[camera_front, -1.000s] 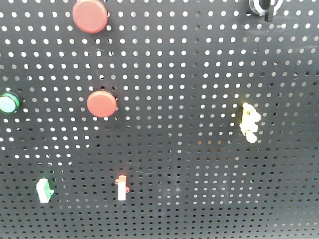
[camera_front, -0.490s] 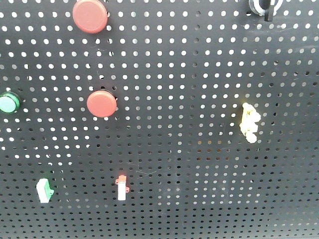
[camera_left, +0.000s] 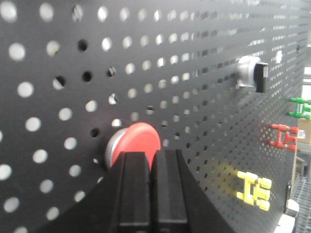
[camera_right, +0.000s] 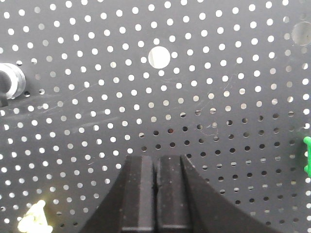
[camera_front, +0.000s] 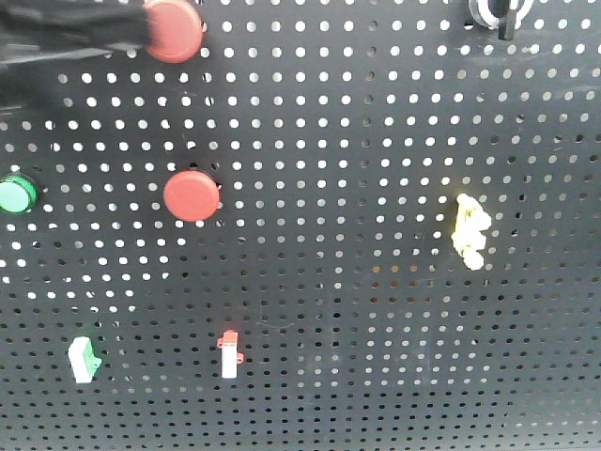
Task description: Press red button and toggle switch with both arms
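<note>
Left gripper [camera_left: 150, 156] has its two black fingers pressed together, nothing between them, and the tips stand right in front of the lower edge of the red button [camera_left: 139, 141]. I cannot tell if they already touch it. In the front view this red button sits at 11 o'clock on the black pegboard [camera_front: 376, 141], and a dark blurred shape covers its left edge. A second red button [camera_front: 192, 195] is mounted below it, around 9 o'clock, with a green button [camera_front: 16, 194] further out at the left border. The right gripper [camera_right: 156, 160] is also closed on nothing and faces bare pegboard, apart from every part. The silver switch [camera_right: 8, 80] with a black handle lies at 9 o'clock in its wrist view, well away from the fingertips. In the front view this switch is at 1 o'clock, cut by the top border. A yellow clip [camera_front: 470, 231] hangs at 3 o'clock. A small red-and-white part [camera_front: 228, 354] sits at 7 o'clock, and a green-and-white part [camera_front: 83, 359] is near it toward 8 o'clock.
</note>
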Motion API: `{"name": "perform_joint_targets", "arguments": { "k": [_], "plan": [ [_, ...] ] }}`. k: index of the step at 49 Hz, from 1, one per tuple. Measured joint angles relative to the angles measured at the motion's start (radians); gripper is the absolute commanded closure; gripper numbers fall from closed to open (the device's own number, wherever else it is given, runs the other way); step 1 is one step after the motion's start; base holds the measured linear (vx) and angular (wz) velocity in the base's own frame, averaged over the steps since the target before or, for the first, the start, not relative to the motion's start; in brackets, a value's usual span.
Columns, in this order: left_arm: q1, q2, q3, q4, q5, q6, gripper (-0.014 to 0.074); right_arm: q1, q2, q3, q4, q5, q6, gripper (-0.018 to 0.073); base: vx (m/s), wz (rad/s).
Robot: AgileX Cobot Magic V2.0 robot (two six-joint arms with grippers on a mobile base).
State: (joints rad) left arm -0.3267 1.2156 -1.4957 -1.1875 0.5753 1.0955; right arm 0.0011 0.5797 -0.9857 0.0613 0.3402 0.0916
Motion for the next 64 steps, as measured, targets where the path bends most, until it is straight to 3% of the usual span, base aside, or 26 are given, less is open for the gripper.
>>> {"name": "perform_joint_targets", "arguments": {
  "k": [20, 31, 32, 35, 45, 54, 64],
  "plan": [
    [-0.010, 0.043, -0.022, -0.020, 0.053, -0.007, 0.0594, 0.000, 0.000, 0.000, 0.000, 0.000, 0.000, 0.0562, 0.00, 0.00],
    [-0.010, 0.009, -0.022, 0.060, 0.077, -0.007, 0.0594, 0.000, 0.000, 0.000, 0.000, 0.001, 0.000, 0.0562, 0.00, 0.00],
    [-0.006, -0.032, -0.021, 0.087, 0.139, -0.005, 0.0594, 0.000, 0.000, 0.000, 0.021, 0.002, 0.001, 0.0562, 0.00, 0.00],
    [-0.002, -0.074, -0.021, 0.110, 0.178, -0.001, 0.0594, 0.000, 0.000, 0.000, 0.047, 0.003, 0.003, 0.0562, 0.00, 0.00],
    [-0.002, -0.234, -0.009, 0.190, 0.227, -0.009, 0.0594, 0.000, 0.000, 0.000, 0.132, 0.053, -0.035, 0.0562, 0.00, 0.00],
    [-0.002, -0.430, 0.147, 0.326, 0.199, -0.108, 0.0594, 0.000, 0.000, 0.000, 0.327, 0.162, -0.311, 0.0562, 0.00, 0.00],
    [-0.002, -0.612, 0.497, 0.445, 0.066, -0.262, 0.0594, 0.000, 0.015, 0.000, 0.769, 0.269, -0.818, 0.0562, 0.00, 0.00]
  ]
}}
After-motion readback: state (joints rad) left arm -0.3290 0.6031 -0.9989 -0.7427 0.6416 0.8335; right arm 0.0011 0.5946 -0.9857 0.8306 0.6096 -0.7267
